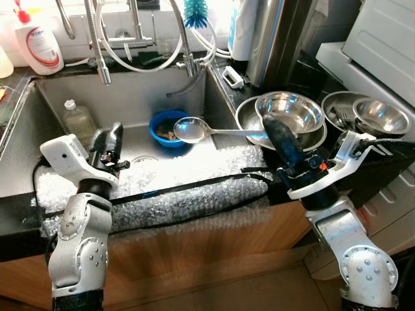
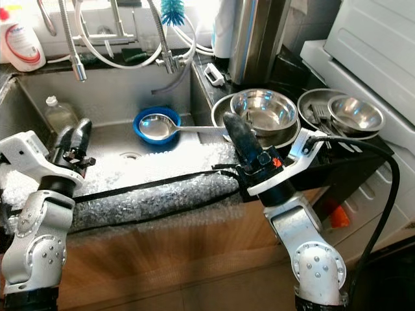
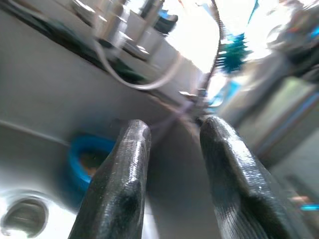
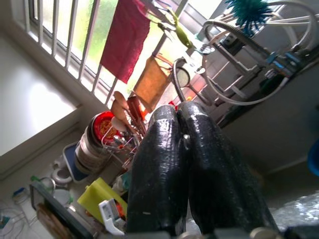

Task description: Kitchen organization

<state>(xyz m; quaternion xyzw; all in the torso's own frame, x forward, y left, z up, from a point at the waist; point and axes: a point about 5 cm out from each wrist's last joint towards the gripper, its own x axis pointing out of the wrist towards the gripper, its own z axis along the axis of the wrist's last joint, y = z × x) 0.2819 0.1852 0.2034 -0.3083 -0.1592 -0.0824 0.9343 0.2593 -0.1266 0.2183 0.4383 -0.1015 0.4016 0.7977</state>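
Note:
A steel ladle (image 1: 188,129) hangs level over the right side of the sink (image 1: 149,97), its cup above a blue bowl (image 1: 159,129) on the sink floor. My right gripper (image 1: 271,124) reaches in from the counter and is shut on the end of the ladle's handle; in the right wrist view its fingers (image 4: 159,164) press together. My left gripper (image 1: 110,133) hovers over the sink's front left, open with nothing between its fingers (image 3: 132,169), and points toward the sink's back wall.
Stacked steel bowls (image 1: 288,110) sit on the counter right of the sink, more steel bowls (image 1: 379,116) farther right. A plastic bottle (image 1: 78,120) stands in the sink. Faucet hoses (image 1: 100,45), a soap bottle (image 1: 37,42) and a brush (image 1: 194,10) stand behind. Bubble wrap (image 1: 194,188) covers the front edge.

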